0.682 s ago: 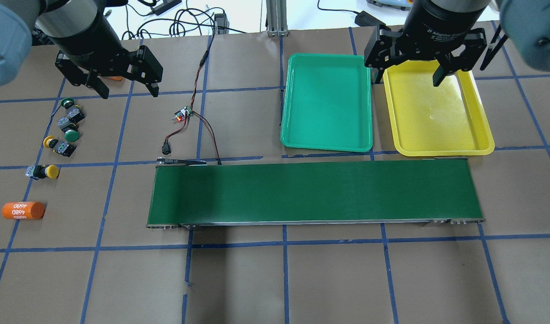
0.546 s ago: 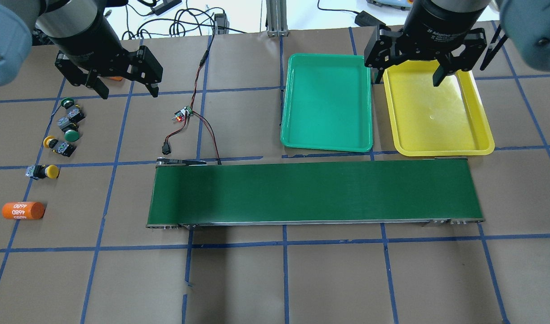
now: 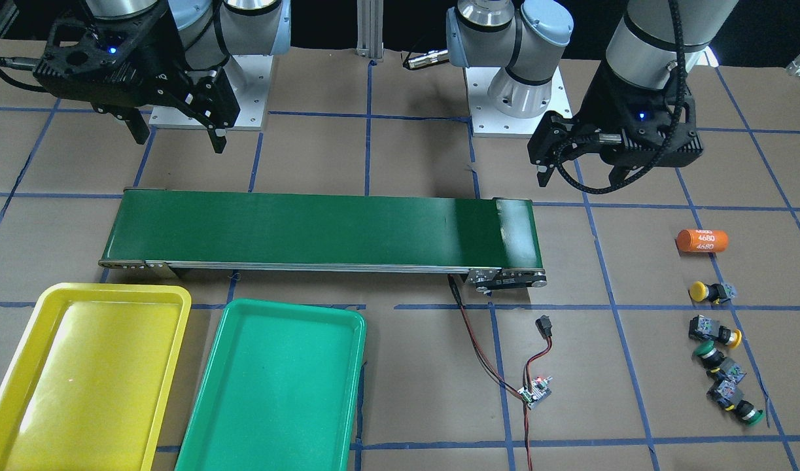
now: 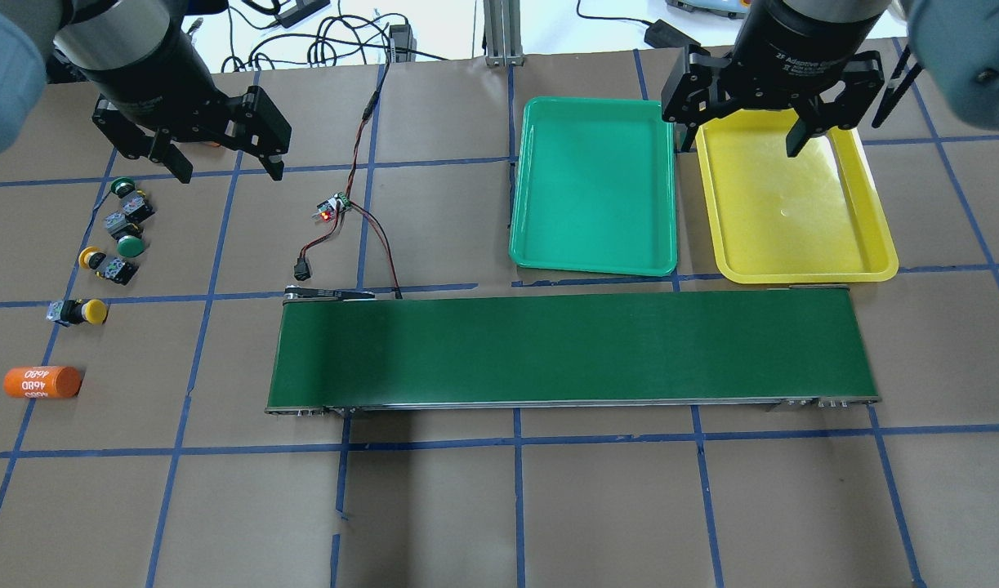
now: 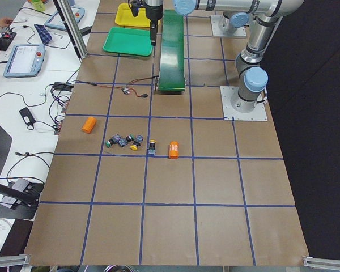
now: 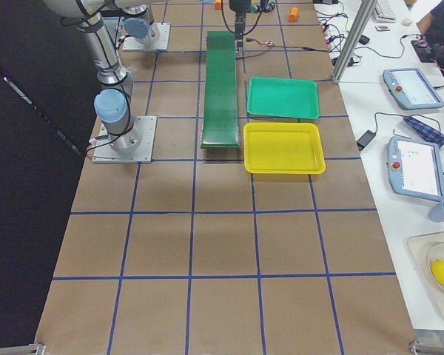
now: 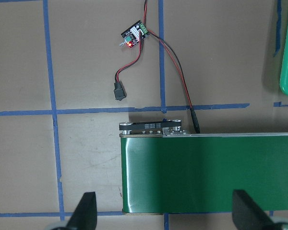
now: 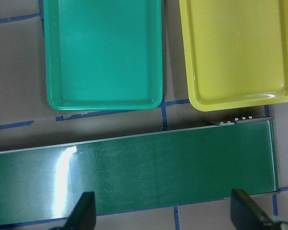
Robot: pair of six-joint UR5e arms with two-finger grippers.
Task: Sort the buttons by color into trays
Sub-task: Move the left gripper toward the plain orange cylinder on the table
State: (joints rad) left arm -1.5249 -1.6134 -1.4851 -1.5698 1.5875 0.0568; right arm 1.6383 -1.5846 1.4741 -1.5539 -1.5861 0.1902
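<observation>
Four buttons (image 4: 129, 245) seen overhead, outside both wrist views | left gripper (image 4: 229, 173) spread wide, empty | right gripper (image 4: 739, 149) likewise

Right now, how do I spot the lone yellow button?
From the wired end of the conveyor belt, look to the robot's left, where buttons lie in a line. It is the yellow-capped button apart from the other three, nearest the orange cylinder.

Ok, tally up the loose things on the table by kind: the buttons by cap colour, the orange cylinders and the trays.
Yellow-capped push-button switches: 2
Green-capped push-button switches: 2
Orange cylinders marked 4680: 2
Shallow rectangular plastic trays, one yellow and one green: 2
Total: 8
</observation>
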